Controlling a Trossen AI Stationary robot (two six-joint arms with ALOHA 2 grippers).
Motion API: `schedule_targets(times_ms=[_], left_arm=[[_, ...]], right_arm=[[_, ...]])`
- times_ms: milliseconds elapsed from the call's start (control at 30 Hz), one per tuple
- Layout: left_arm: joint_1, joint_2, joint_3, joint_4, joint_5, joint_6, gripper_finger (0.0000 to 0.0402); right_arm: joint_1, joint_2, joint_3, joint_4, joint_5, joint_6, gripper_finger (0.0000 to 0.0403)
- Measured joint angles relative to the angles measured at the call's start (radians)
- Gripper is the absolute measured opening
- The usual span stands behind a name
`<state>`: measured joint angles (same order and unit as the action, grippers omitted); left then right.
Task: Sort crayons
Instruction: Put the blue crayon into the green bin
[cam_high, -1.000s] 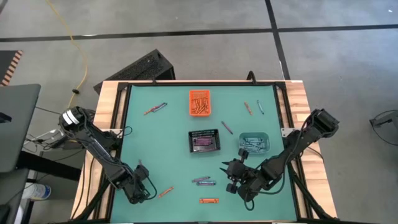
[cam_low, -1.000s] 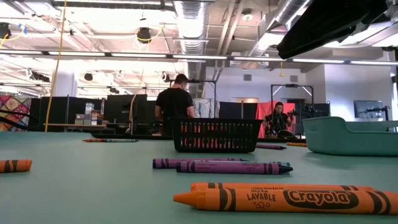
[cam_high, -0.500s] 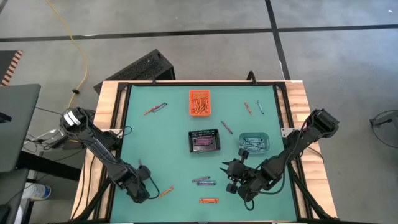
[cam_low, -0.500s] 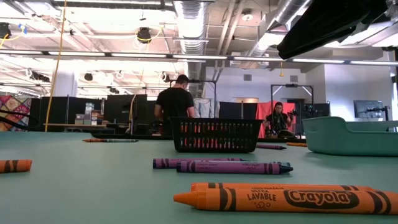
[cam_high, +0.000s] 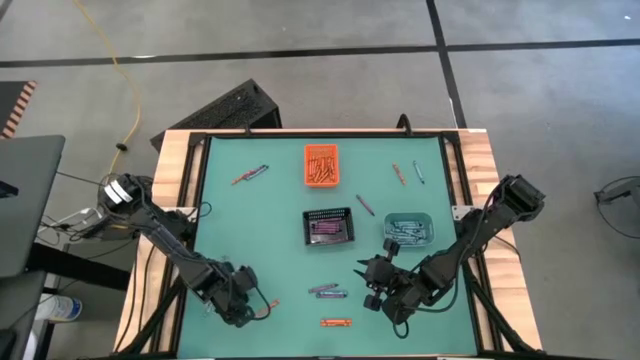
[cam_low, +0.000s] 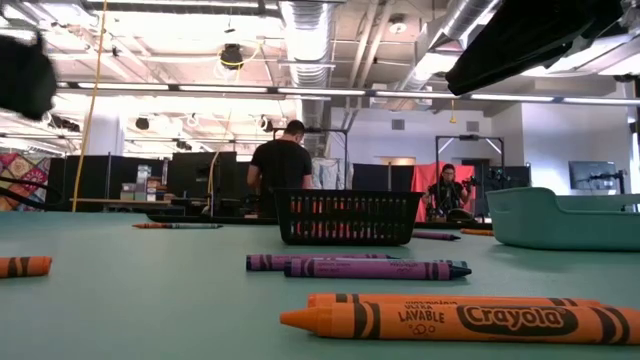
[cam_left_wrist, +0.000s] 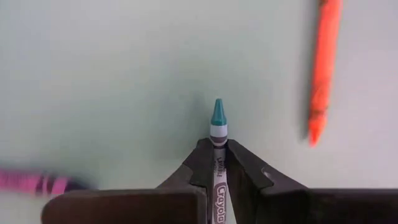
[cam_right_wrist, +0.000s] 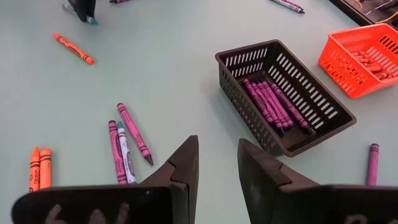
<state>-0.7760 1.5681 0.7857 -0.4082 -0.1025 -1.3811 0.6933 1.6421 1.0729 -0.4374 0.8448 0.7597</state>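
Note:
My left gripper (cam_high: 240, 299) stands over the table's near left part, shut on a teal crayon (cam_left_wrist: 217, 124) whose tip pokes out from between the fingertips. An orange crayon (cam_left_wrist: 323, 68) lies on the mat just beside it. My right gripper (cam_right_wrist: 217, 163) waits open above the near right part, with nothing between its fingers. Loose purple crayons (cam_right_wrist: 132, 132) and a pair of orange ones (cam_right_wrist: 38, 168) lie flat on the mat. The orange bin (cam_high: 321, 165), black mesh bin (cam_high: 329, 227) and teal bin (cam_high: 408, 229) hold sorted crayons. My left gripper pinches the teal crayon's paper-wrapped body (cam_left_wrist: 218, 163) between its two fingers, just behind the bare tip (cam_left_wrist: 217, 115). The crayon lies across the fingers, which slant steeply down at the mat. Whether the tip touches the mat I cannot tell.
More loose crayons lie at the far left (cam_high: 250, 175) and far right (cam_high: 408, 172) of the green mat. An orange crayon (cam_high: 336, 322) lies near the front edge. People stand in the room beyond the table (cam_low: 281, 165).
My left gripper has gone toward the table's right edge, closer to the orange crayon on the mat, and has turned about its own line. A dark part of that arm has come into the low view's upper left corner.

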Motion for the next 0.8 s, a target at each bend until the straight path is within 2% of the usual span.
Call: schedule_targets(times_ms=[333,533,800], left_arm=[[0.125,-0.001,0.174,0.006,0.015,0.319,0.0016],[0.212,-0.002,0.291,0.024,-0.032,0.542,0.0016],[0.342,0.005,0.313,0.167,-0.034,0.768,0.0016]], right_arm=[[0.000,0.000,0.000,-0.003,0.000,0.000,0.0107],[0.000,0.000,0.000,-0.003,0.000,0.000,0.0107],[0.000,0.000,0.000,-0.003,0.000,-0.005,0.0107]])
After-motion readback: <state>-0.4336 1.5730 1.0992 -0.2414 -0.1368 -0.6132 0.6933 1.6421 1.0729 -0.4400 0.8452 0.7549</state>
